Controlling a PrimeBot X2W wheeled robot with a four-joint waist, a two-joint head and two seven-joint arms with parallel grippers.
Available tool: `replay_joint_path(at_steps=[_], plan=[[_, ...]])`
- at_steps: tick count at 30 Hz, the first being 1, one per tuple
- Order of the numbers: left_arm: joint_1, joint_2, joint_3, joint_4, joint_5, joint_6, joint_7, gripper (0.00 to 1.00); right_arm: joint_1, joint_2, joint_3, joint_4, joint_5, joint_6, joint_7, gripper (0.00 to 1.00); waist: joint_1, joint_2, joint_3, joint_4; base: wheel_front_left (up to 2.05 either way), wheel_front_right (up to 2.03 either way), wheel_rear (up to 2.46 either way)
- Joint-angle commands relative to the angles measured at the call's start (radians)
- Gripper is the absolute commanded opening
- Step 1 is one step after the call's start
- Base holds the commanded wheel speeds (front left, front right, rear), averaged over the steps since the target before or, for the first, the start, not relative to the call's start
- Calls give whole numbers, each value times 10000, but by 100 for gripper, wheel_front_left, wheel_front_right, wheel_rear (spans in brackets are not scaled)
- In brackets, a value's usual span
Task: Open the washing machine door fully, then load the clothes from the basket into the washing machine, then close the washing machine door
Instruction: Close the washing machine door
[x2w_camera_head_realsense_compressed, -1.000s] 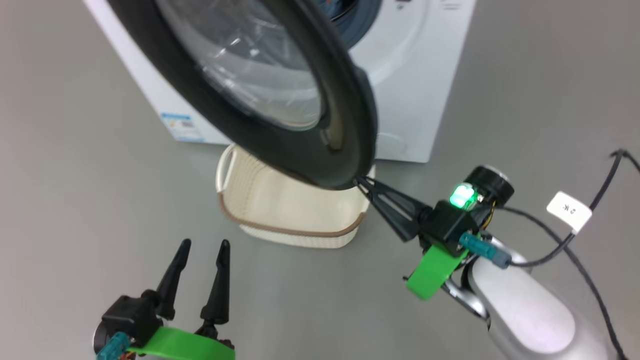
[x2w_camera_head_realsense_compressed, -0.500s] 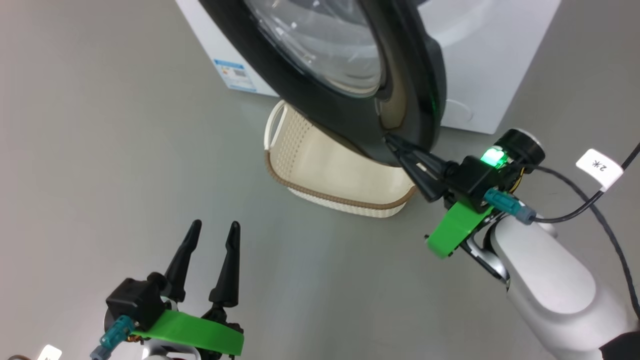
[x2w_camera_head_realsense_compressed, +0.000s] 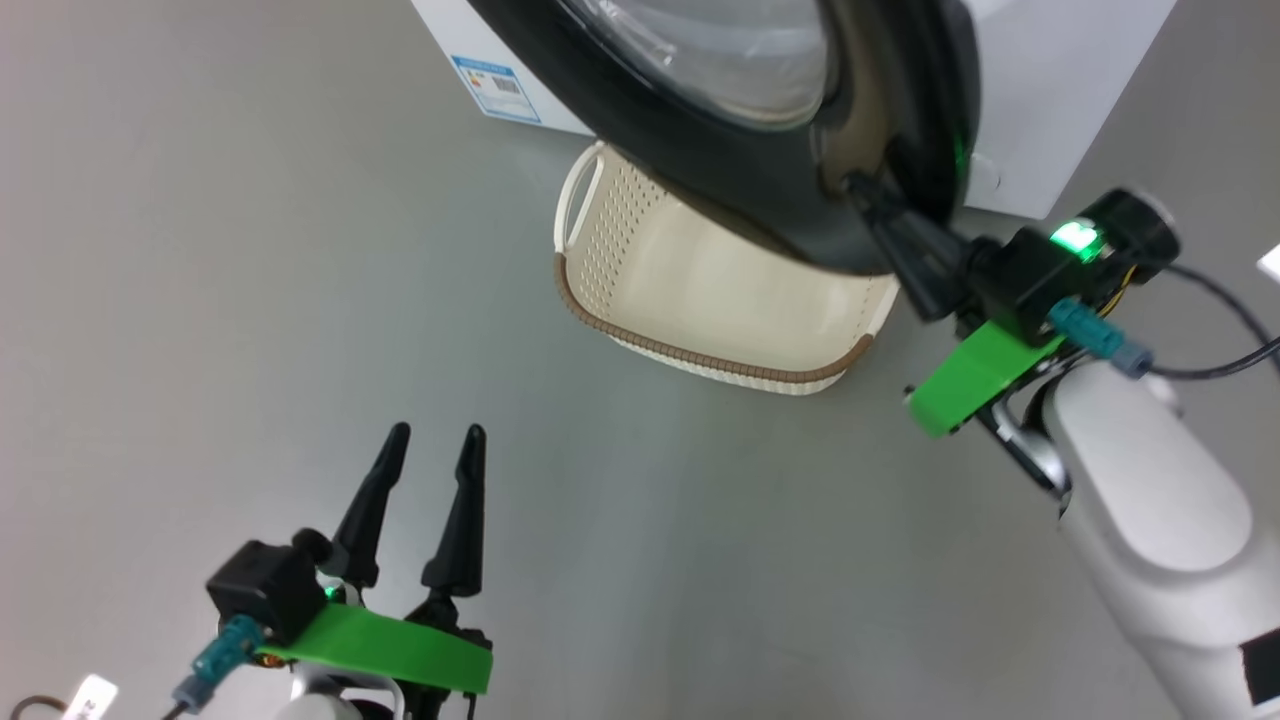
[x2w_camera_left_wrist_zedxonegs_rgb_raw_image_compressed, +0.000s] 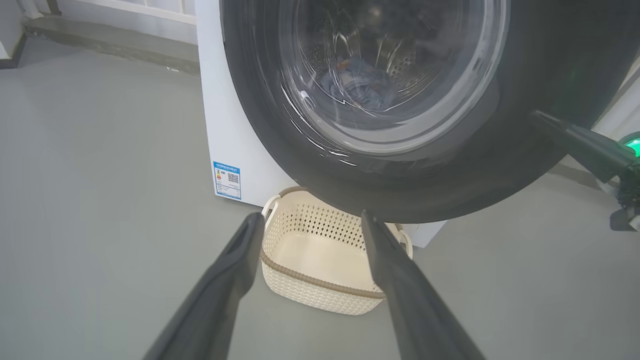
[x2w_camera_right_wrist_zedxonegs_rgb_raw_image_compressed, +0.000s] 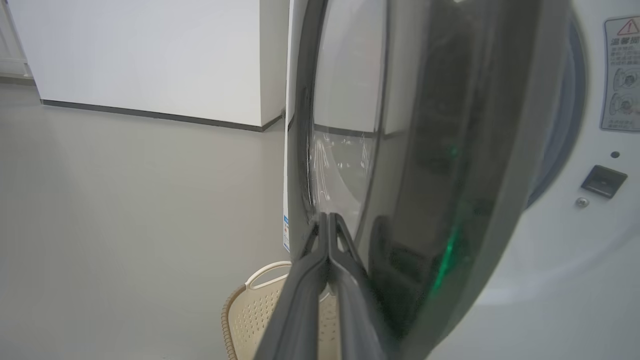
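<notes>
Washing machine door (x2w_camera_head_realsense_compressed: 720, 160): black rim, bulging glass; hangs part-swung over the basket, not latched. Closing is judged the step in hand

Right gripper (x2w_camera_head_realsense_compressed: 868, 203): fingers pressed together, holding nothing, tips set against the door's rim near its free edge. A closed point suits pushing better than pinching

Left gripper (x2w_camera_head_realsense_compressed: 436, 432): fingers spread, empty, above the floor (x2w_camera_head_realsense_compressed: 200, 300), well apart from the door, likely parked clear of its swing

Basket (x2w_camera_head_realsense_compressed: 620, 225): on the floor just before the front lower edge of the washing machine (x2w_camera_head_realsense_compressed: 1040, 90), beneath the door; nothing seen inside

Clothes (x2w_camera_left_wrist_zedxonegs_rgb_raw_image_compressed: 357, 82): blue fabric seen through the glass, in the drum; loading judged done
</notes>
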Motion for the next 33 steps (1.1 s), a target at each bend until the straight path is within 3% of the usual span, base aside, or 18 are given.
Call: replay_joint_path(at_steps=[1, 21, 33], plan=[[-273, 142, 350, -259, -154, -27, -65, 100, -156, 59, -6, -190, -98, 14, -48, 0, 0, 0, 143, 21, 0, 0, 0], [-869, 141, -252, -346, -930, -27, -65, 100, -2825, -675, -1333, 886, -759, 14, -48, 0, 0, 0, 1695, 606, 0, 0, 0], [-939, 141, 39, -358, -1187, -27, -65, 100, -4248, -974, -1791, 1826, -1295, 14, -48, 0, 0, 0, 2066, 1089, 0, 0, 0]])
